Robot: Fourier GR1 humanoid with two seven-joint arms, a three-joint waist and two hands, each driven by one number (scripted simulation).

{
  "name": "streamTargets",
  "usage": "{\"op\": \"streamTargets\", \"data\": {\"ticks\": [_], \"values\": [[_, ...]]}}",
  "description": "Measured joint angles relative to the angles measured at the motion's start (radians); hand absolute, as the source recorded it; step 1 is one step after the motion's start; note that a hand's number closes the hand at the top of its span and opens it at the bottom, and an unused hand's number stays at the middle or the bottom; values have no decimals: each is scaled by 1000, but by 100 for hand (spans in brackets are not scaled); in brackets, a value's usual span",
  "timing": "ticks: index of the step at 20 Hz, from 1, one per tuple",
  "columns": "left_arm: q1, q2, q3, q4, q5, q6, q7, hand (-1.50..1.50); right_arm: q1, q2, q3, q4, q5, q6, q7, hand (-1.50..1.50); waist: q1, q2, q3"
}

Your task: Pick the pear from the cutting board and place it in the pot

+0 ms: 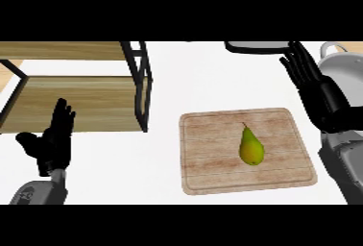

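We see the pear [250,146] lying on the board [212,173], untouched. Right hand [306,67] open near the pot [344,65]; left hand [53,139] open, resting

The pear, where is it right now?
In the head view the pear lies on the cutting board, right of centre, stem pointing away, with the right hand up beyond the board's far right corner.

A smooth white counter top [191,72] fills most of the view, evenly lit with soft shadows. At the left stands a black metal-framed shelf unit with light wooden boards [71,103], one board above another, its dark uprights rising near the middle. A strip of pale wooden floor [6,72] shows at the far left edge
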Motion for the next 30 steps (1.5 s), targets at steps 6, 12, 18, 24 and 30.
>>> {"op": "streamTargets", "data": {"ticks": [6,12,18,24,30], "values": [[-52,71,-2,-136,-7,-39,67,0,-10,-12,-119,253,-102,151,-81,150,23,35,6],[-130,88,-24,-188,0,-64,158,0,-4,-38,-103,502,55,147,-258,-150,32,47,7],[-133,102,-16,-255,-13,-58,248,0,-59,-51,-164,727,72,303,-495,-150,20,40,6],[-110,102,0,-287,-24,-62,265,0,-138,-146,-108,713,128,468,-400,-150,11,34,4],[-113,92,-12,-296,-42,-55,282,0,-234,-222,18,650,228,634,-258,-150,10,32,2]]}}
